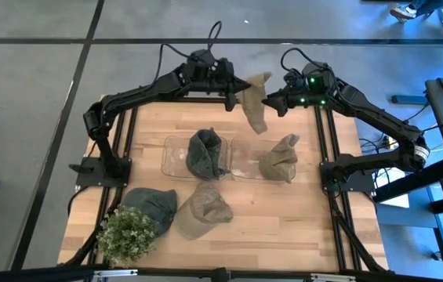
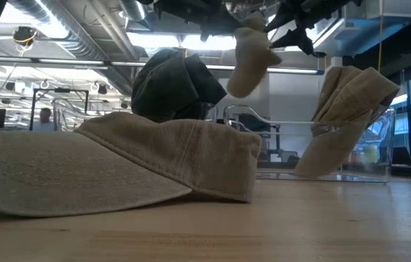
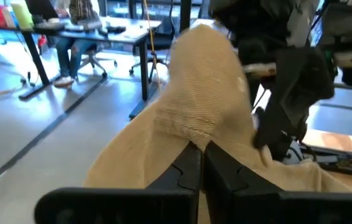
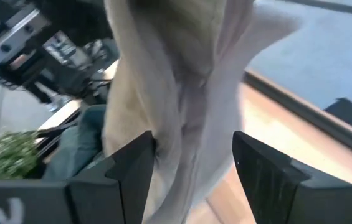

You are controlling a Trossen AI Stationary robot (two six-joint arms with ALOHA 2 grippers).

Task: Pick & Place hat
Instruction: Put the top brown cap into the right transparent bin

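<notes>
A tan hat [image 1: 256,106] hangs in the air above the table's far edge, between my two grippers. My left gripper [image 1: 245,84] is shut on its upper part, coming from the left. My right gripper [image 1: 266,99] is open; in the right wrist view its fingers [image 4: 132,168] stand on either side of the hanging cloth [image 4: 182,106]. In the low view the hat [image 2: 251,54] dangles high above the bins. My left gripper [image 3: 202,149] pinches a gathered fold of the tan hat's cloth [image 3: 191,127] between its two shut fingers. It comes roughly level from the table's left. The hat is lifted clear and hangs slack below and beside the fingers. My right gripper straddles the hanging cloth; whether a finger touches it, I cannot tell.
Two clear bins [image 1: 176,160] sit mid-table: a dark green hat [image 1: 205,153] in the left one, a tan hat [image 1: 278,160] in the right. A grey-green hat [image 1: 152,205] and a tan hat [image 1: 203,210] lie nearer, beside a small plant [image 1: 127,233].
</notes>
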